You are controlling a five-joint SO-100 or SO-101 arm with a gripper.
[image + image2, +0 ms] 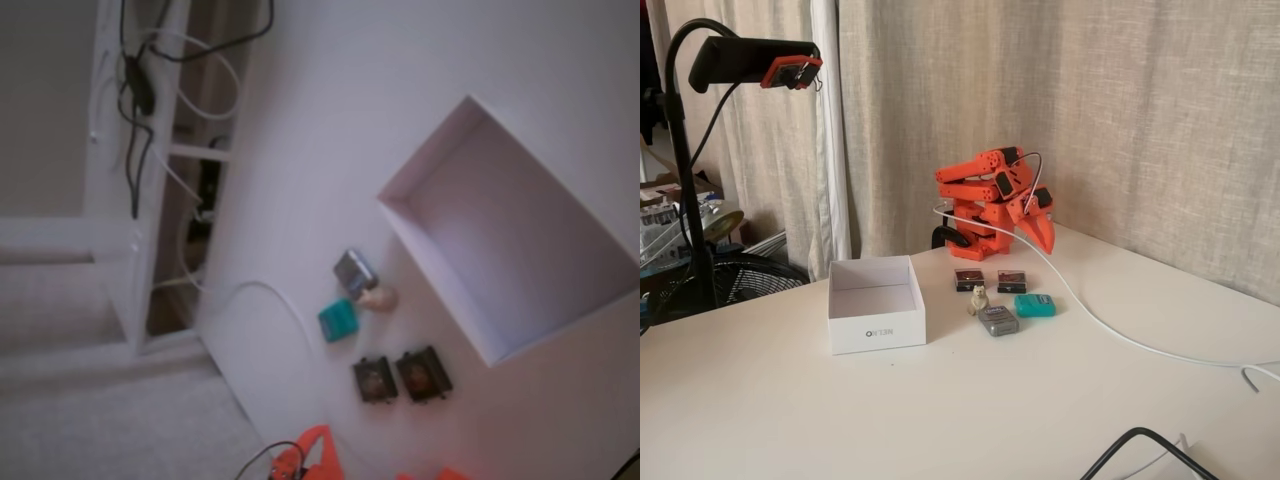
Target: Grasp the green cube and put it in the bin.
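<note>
Beige curtains hang behind a plain white table (pixel 790 400), and off to the left of the front-facing fixed view there's a camera on a black gooseneck stand (pixel 685 180) with a fan (pixel 740 280) behind it. The orange arm (pixel 985 195) sits folded up at the back of the table, well away from everything, with its gripper (pixel 1045 238) pointing down and holding nothing. The fingers look closed together into a point, though honestly it's small in that view, so it's hard to be sure. In the other fixed view only a bit of orange shows at the bottom edge.

The green cube (pixel 1035 305) sits on the table just in front of two dark square items (pixel 990 280), which lie side by side. In the tilted fixed view the cube (pixel 338 320) shows up teal, with the dark squares (pixel 402 377) below it. Near the cube are a shiny grey-blue block (pixel 354 268) and a small beige figure (pixel 380 297), which look like they're touching each other.

The bin (pixel 877 335), a white open box, stands to the left of that cluster in the front view, near but apart, and looks empty inside (pixel 600 228). A white cable (pixel 1110 325) runs from the arm across the table to the right edge, passing just beside the cube.
</note>
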